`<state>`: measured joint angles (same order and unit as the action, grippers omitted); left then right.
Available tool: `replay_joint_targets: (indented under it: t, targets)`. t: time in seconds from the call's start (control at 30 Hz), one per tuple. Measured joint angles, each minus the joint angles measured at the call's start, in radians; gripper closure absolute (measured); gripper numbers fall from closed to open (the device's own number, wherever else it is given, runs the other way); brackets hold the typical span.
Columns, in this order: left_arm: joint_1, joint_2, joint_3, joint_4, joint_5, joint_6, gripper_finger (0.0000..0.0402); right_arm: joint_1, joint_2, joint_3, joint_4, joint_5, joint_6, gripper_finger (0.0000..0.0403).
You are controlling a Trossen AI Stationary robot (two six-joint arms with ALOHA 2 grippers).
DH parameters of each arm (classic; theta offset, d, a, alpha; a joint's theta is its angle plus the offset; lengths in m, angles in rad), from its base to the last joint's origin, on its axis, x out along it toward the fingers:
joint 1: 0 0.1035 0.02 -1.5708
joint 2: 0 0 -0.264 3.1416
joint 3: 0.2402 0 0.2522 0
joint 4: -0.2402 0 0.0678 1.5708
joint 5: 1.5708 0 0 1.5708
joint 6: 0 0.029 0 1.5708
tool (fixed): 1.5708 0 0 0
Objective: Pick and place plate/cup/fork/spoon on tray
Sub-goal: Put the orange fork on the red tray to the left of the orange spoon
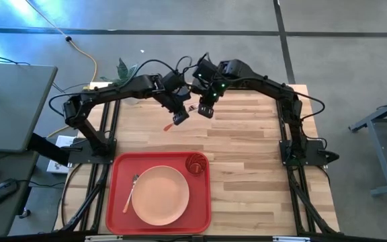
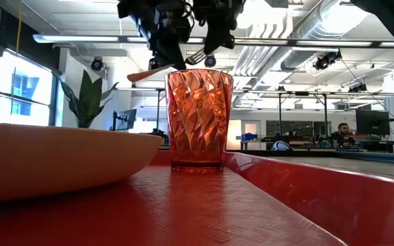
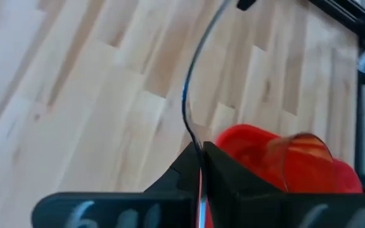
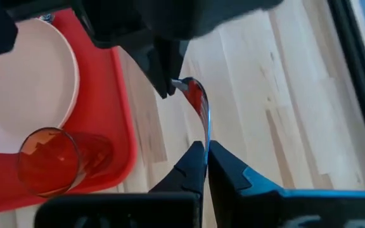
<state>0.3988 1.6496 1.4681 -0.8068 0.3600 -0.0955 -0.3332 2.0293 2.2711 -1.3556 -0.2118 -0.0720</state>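
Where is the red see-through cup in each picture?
High view: the cup stands in the tray's far right corner, beside the plate.
Low view: the cup is centre frame, upright on the tray, plate at left.
Left wrist view: the cup shows at lower right.
Right wrist view: the cup is at lower left.
Shared landmark: the red tray.

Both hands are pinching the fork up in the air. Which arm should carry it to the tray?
Probably the left. The left hand grips the fork too, like the right hand, and the tray lies on the left arm's side of the table.
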Motion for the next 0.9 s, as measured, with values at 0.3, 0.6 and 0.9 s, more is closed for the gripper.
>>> replay_joint_targets:
  t: [0.3, 0.6, 0.9]
  targets:
    - [-0.011, -0.07, -0.001, -0.017, -0.119, -0.122, 0.04, -0.001, 0.0, 0.001, 0.044, -0.002, 0.045, 0.039]
    - [-0.067, -0.195, 0.002, -0.191, -0.362, -0.273, 0.0401, -0.019, -0.011, 0.0, 0.211, 0.019, 0.098, 0.0308]
    - [-0.182, -0.325, -0.082, -0.319, -0.535, -0.528, 0.0401, -0.08, -0.064, 0.0, 0.325, 0.062, 0.056, 0.0284]
